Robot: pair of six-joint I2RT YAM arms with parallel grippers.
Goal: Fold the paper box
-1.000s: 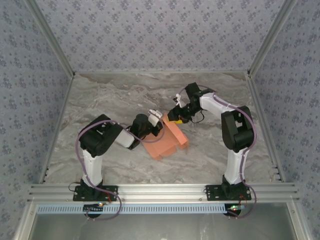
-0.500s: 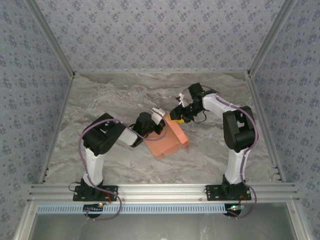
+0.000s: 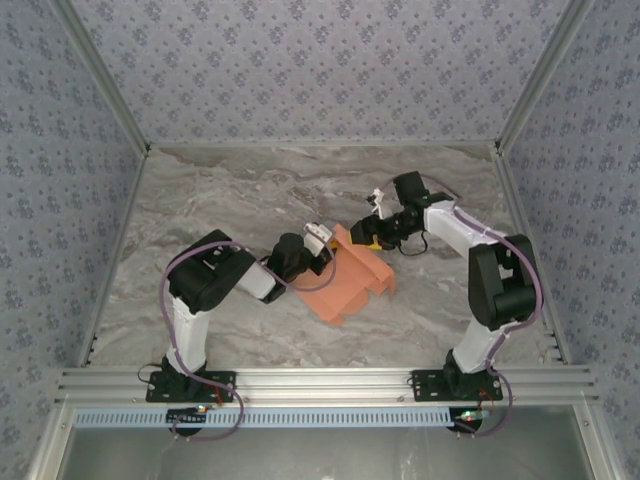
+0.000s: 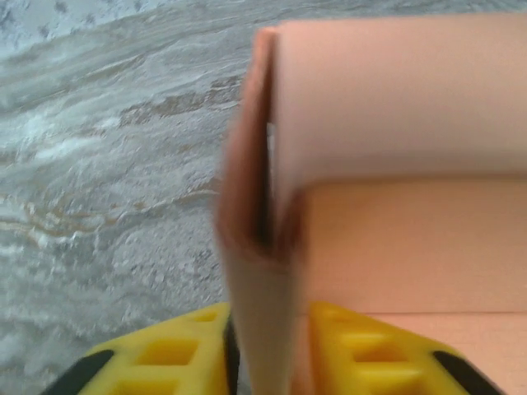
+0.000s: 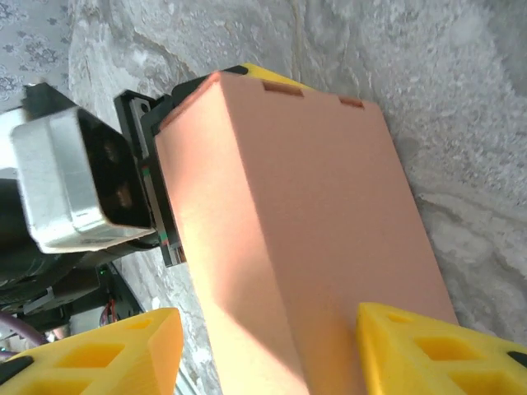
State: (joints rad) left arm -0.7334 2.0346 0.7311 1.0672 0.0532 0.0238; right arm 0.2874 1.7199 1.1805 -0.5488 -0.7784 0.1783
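Note:
The salmon-orange paper box [image 3: 352,285] lies partly folded on the marble table between the two arms. My left gripper [image 3: 318,243] is at its far-left edge. In the left wrist view a doubled flap of the paper box [image 4: 395,107] stands between the yellow fingers [image 4: 165,354], with a thin dark gap on the left side, so the left gripper [image 4: 268,321] is slightly open. My right gripper [image 3: 370,237] is at the box's far end. In the right wrist view the right gripper [image 5: 268,329] is open and straddles the paper box [image 5: 305,214], table showing beside the left finger [image 5: 99,358].
Aluminium rails [image 3: 320,382] run along the near edge and patterned walls [image 3: 60,200] close in the other three sides. Bare marble table [image 3: 220,190] lies behind and to the left of the box. The left arm's wrist camera housing [image 5: 74,181] sits close to the box.
The box has slid to the right and turned slightly. The right arm has swung right with it and its jaws have widened. The left jaws have loosened around the flap.

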